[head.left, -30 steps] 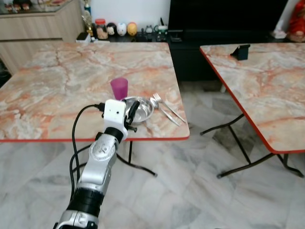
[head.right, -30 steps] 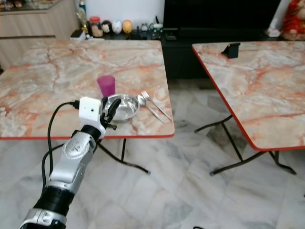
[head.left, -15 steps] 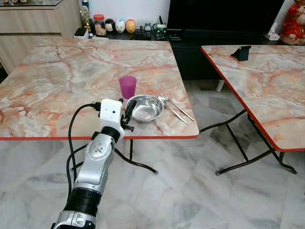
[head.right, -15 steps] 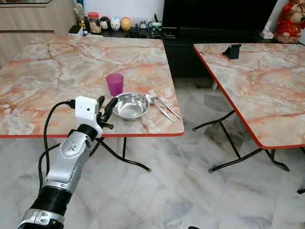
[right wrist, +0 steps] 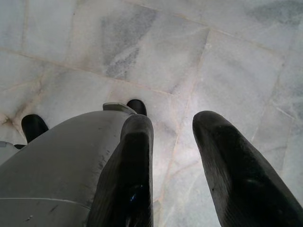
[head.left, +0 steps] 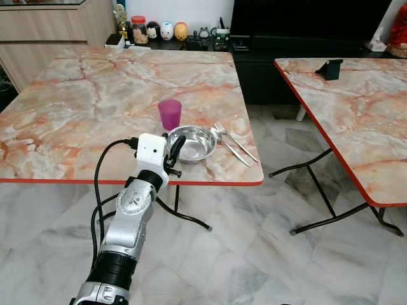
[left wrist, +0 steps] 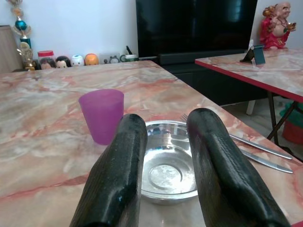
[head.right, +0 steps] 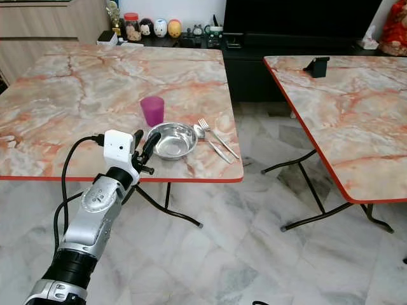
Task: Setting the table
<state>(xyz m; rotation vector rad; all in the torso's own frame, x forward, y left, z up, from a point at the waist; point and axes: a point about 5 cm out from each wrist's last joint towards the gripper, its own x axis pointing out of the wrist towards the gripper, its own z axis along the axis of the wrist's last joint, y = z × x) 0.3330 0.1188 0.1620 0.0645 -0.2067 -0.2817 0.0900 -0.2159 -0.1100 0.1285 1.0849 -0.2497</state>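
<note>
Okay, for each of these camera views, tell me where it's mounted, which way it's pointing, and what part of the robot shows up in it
Left eye view: on the head, looking forward and down at the marble table with purple cup, steel bowl and cutlery; the left arm and left gripper show.
Right eye view: the head's other eye, same scene and arm.
Left wrist view: along the open left fingers, facing the bowl and cup, as both eye views do.
Right wrist view: down the hanging right gripper at the floor tiles; the robot's grey body part shows.

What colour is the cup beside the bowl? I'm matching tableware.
The cup is translucent purple, clearest in the left wrist view.
</note>
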